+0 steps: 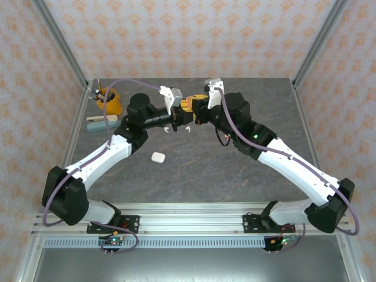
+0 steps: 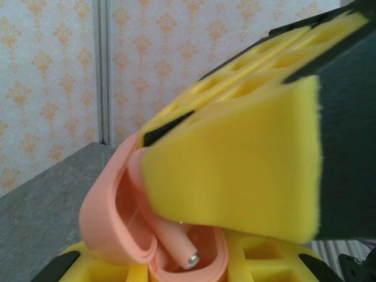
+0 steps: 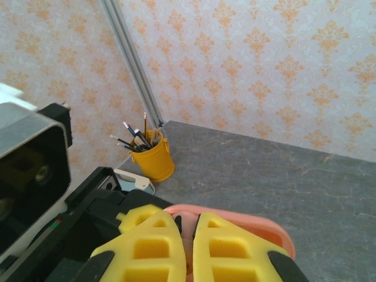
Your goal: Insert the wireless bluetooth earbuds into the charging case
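Orange-patterned wallpaper is framing a grey stone-look table (image 1: 235, 170) where your two arms are meeting at mid-rear. Your left gripper (image 1: 175, 119) is clamping the salmon-pink pebble-shaped plastic charging case (image 2: 108, 214), whose lid is swung open. Your right gripper (image 3: 187, 218) is reaching into it from the right, its yellow foam fingers (image 2: 235, 170) closed almost pad to pad. They appear to be pinching a salmon-orange stemmed plastic earbud (image 2: 179, 247), and its metal-tipped stem is poking into the case's hollow. A white pebble-shaped case (image 1: 157, 157) is lying on the table nearer the bases, and a yellow bucket-shaped cup of pencils (image 3: 157, 160) is standing at the far left corner.

You are seating the bud, by the look of it, and the stem is entering at a slant. To do this well, you should be lining the stem up with its socket before pushing and easing straight down rather than sideways. The left claw should be holding the case steady so that it is not twisting. Releasing only once the bud is sitting flush is the safer course, since the socket itself is hidden behind the pad.
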`<action>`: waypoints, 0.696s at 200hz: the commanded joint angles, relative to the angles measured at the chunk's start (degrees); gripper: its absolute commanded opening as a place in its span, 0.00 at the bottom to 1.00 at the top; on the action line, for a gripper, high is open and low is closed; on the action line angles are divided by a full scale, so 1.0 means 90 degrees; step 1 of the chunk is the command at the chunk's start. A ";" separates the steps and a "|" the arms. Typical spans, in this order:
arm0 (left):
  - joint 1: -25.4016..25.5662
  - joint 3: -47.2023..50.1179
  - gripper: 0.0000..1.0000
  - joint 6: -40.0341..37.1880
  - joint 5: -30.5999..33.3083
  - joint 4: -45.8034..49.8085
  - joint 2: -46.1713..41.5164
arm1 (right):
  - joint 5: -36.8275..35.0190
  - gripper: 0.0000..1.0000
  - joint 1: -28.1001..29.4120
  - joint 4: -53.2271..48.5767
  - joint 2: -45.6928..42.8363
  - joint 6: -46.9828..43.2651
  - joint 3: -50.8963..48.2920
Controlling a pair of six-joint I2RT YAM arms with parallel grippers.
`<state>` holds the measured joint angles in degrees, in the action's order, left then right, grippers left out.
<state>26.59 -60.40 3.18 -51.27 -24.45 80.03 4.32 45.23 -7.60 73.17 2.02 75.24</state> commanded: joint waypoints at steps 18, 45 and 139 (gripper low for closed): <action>0.0073 -0.0228 0.00 -0.0012 -0.0232 -0.0015 0.0010 | -0.0426 0.05 0.0032 0.0193 -0.0033 -0.0205 0.0156; 0.0083 -0.0237 0.00 -0.0012 -0.0185 -0.0027 -0.0015 | -0.0453 0.05 0.0032 0.0136 -0.0053 -0.0305 0.0107; 0.0078 -0.0342 0.00 0.0058 -0.0003 -0.0112 0.0063 | -0.0295 0.06 0.0350 -0.0167 -0.0090 -0.0647 0.0018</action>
<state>26.65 -60.95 3.22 -51.44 -23.35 80.05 1.74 47.62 -7.64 73.17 -2.37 75.24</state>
